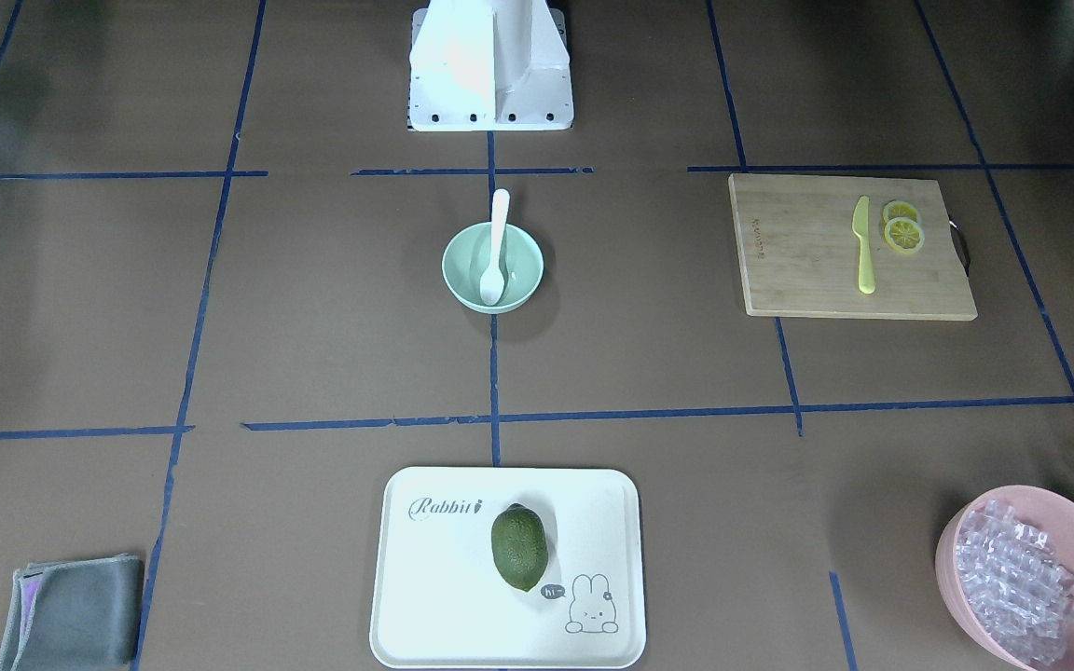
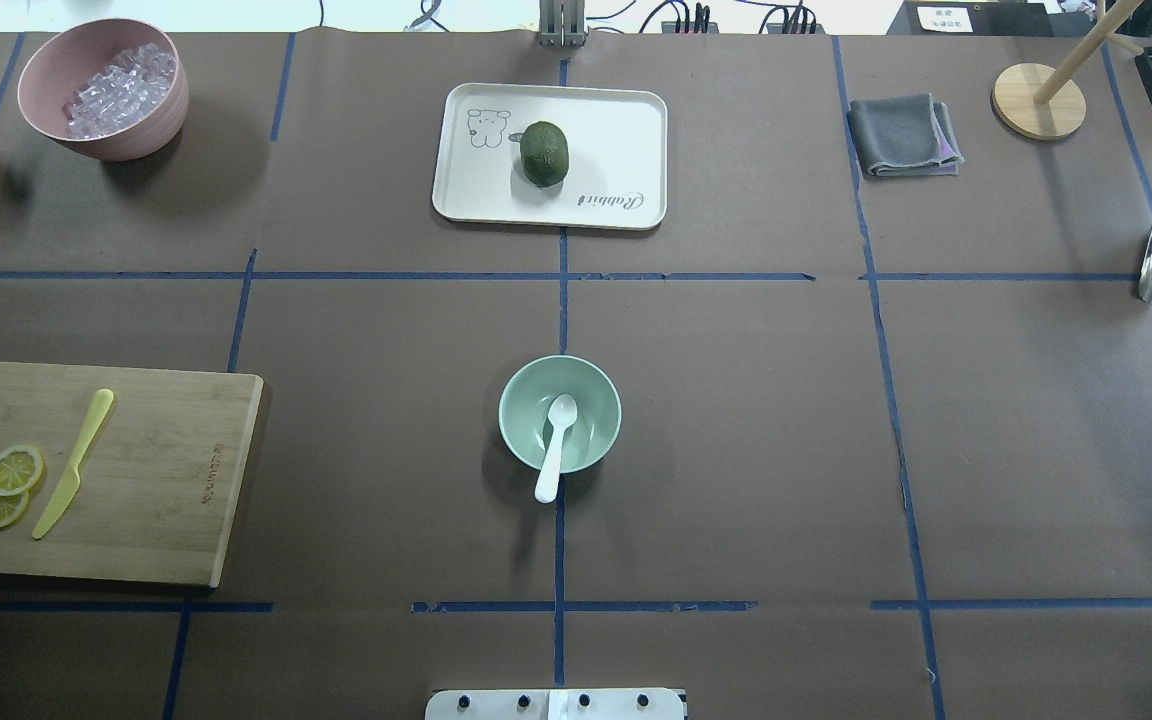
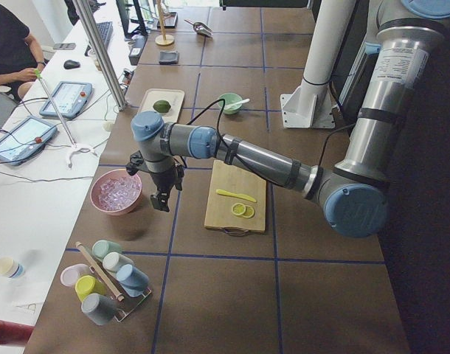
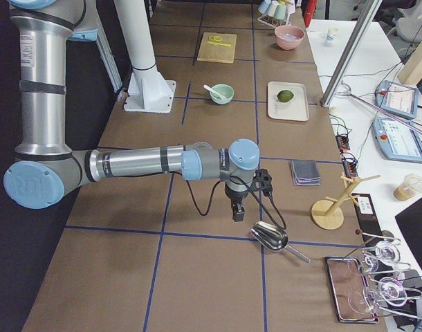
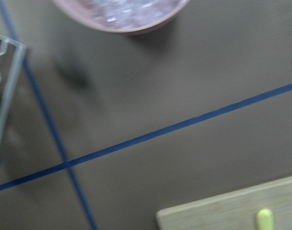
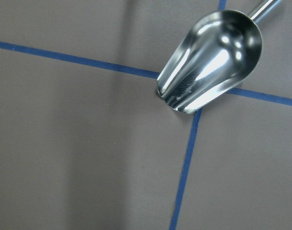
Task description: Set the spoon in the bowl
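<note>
Read in the overhead view, the spoon [image 2: 556, 440] lies in the bowl [image 2: 519, 405], at the middle of the surface. Its oval scoop rests on the bowl's floor near the centre. The slim handle leans up and out over the rim at about 6 o'clock, toward the robot's base, so its long axis runs close to 12–6. The handle tip hangs past the rim and looks clear of the surface.

The spoon is small, white and plastic. The bowl is pale mint green, round, smooth and plain, and stands upright.

Both arms are well away from it. The left end effector [image 3: 163, 200] hangs over the surface between the pink bowl [image 2: 126, 140] and the cutting board [image 2: 166, 470]. The green bowl lies at about 4 o'clock from there. The right end effector [image 4: 236, 211] hangs just beside the metal scoop [image 6: 208, 62], and the green bowl lies at about 8 o'clock from it. Neither arm is plainly the nearer.

Each end effector shows only in a side view; the left one is open, but I cannot tell whether the right one is open or closed. Neither appears to carry anything.

As I judge it, the placing is done and no further reach toward the bowl is called for.
</note>
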